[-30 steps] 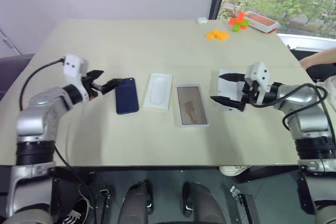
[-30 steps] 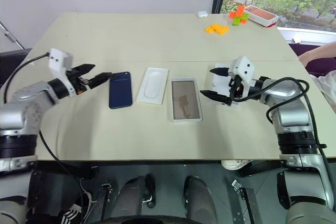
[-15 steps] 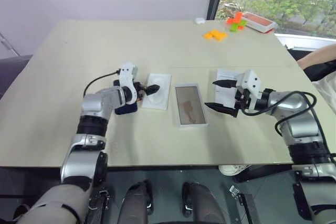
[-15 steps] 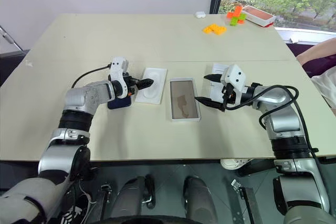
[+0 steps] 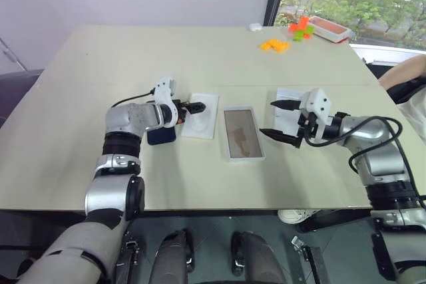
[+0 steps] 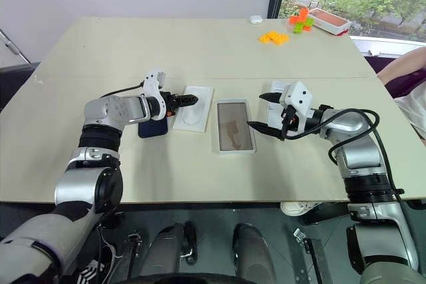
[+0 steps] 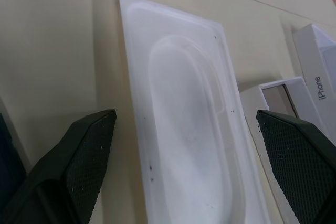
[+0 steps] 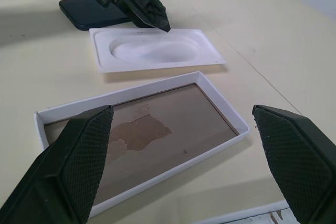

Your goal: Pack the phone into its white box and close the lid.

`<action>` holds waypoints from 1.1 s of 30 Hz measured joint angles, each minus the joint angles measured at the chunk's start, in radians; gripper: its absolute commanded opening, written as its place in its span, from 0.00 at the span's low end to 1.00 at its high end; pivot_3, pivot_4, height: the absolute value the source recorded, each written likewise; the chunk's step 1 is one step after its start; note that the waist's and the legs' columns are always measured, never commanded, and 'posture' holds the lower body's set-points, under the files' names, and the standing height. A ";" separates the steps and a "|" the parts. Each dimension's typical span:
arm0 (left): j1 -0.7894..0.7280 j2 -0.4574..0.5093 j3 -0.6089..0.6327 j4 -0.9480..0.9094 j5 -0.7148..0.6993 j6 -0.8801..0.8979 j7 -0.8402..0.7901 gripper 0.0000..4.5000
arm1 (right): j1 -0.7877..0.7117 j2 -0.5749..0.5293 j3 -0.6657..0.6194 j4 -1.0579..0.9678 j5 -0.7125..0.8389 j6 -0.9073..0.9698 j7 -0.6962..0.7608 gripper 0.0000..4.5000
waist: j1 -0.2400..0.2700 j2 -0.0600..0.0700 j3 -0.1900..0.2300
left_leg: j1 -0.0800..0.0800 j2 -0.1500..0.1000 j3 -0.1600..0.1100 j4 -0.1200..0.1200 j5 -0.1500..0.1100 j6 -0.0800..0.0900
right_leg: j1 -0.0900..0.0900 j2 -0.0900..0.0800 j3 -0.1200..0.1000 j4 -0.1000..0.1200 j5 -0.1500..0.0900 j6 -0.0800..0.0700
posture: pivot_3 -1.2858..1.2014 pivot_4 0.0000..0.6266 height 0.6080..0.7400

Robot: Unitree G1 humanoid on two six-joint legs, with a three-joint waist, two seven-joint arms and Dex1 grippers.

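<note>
Clearly both claws gape empty (left claw (image 5: 193, 107) above the white insert (image 5: 201, 116), right claw (image 5: 278, 120) near the white box (image 5: 242, 133)).

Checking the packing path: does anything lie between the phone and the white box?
Yes. The white insert lies flat on the table between the phone and the white box. The open left tool hovers over the insert.

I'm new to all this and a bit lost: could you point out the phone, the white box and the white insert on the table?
phone (image 6: 152, 128): right eye view, near end of its dark back.
white box (image 5: 243, 134): left eye view, brown floor.
white insert (image 7: 181, 145): left wrist view, oblong recess.
</note>
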 measured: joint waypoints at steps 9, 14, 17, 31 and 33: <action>-0.001 -0.023 0.011 0.031 -0.005 0.049 0.006 0.29 | -0.001 0.000 0.001 0.000 -0.001 -0.003 -0.004 1.00 | 0.000 0.000 0.000 | 0.000 0.000 0.000 0.000 0.000 0.000 | 0.000 -0.001 0.000 -0.001 0.000 0.000 | 0.52 0.24 1.00; -0.001 -0.023 0.015 0.056 -0.008 0.047 0.003 0.01 | -0.004 0.000 0.001 -0.001 -0.001 -0.003 -0.005 1.00 | -0.001 0.000 0.000 | 0.000 0.000 0.000 0.000 0.000 0.000 | 0.000 -0.001 0.000 -0.001 0.000 0.000 | 0.52 0.24 1.00; -0.001 -0.024 0.021 0.056 -0.019 0.054 -0.003 0.01 | -0.004 0.000 0.001 -0.005 -0.001 -0.003 -0.007 1.00 | -0.001 0.000 0.000 | 0.000 0.000 0.000 -0.001 0.000 0.000 | 0.000 -0.001 0.000 -0.001 0.000 0.000 | 0.52 0.24 1.00; 0.042 0.029 0.217 -0.150 -0.139 0.197 0.075 0.01 | 0.020 -0.005 0.035 -0.135 0.068 0.229 0.011 1.00 | -0.003 -0.001 0.001 | -0.001 0.000 0.000 -0.002 0.000 0.000 | -0.001 -0.001 0.000 -0.001 0.000 0.000 | 0.52 0.24 1.00; 0.055 0.027 0.237 -0.193 -0.153 0.226 0.100 0.01 | 0.022 -0.009 0.063 -0.185 0.078 0.302 0.013 1.00 | -0.002 -0.001 0.001 | -0.001 0.000 0.000 -0.002 0.000 0.000 | -0.001 -0.001 0.000 -0.001 0.000 0.000 | 0.52 0.24 1.00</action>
